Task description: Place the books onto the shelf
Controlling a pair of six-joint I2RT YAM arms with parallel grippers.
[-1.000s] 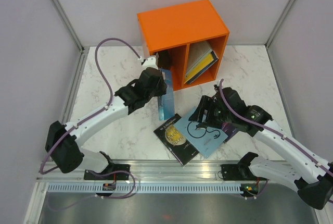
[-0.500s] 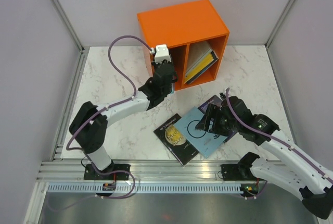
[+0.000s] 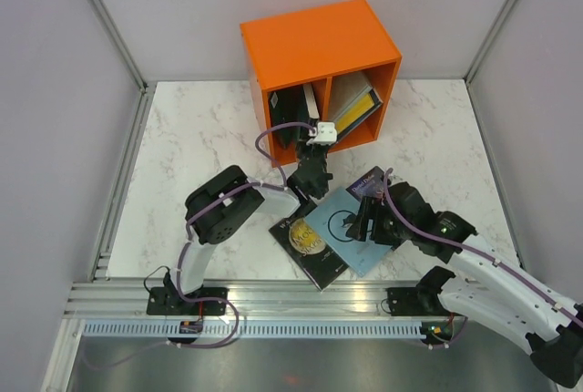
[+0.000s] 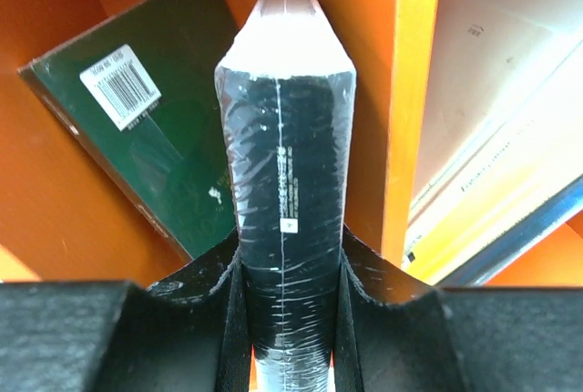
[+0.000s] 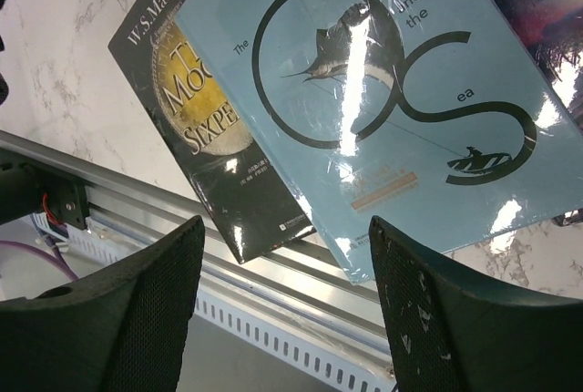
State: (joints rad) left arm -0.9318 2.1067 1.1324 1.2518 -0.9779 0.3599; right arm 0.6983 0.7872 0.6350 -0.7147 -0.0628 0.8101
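Left wrist view puts you mid-insertion: your left pincer [image 4: 287, 273] pinches a wrapped dark book [image 4: 284, 137] upright in the left compartment of the shelf [image 4: 414, 91], beside a leaning green book [image 4: 155, 155]. Judging by this, push deeper, then let go. Your right pincer [image 5: 284, 264] hangs spread over the blue book [image 5: 383, 118] on the table [image 5: 55, 36]. A second ago the left arm held its book outside, by the shelf's left front corner.

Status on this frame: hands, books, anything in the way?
Left hand shut on dark-spined book, in left compartment of shelf. Right hand open over light blue book. Green book leaning there, close alongside.
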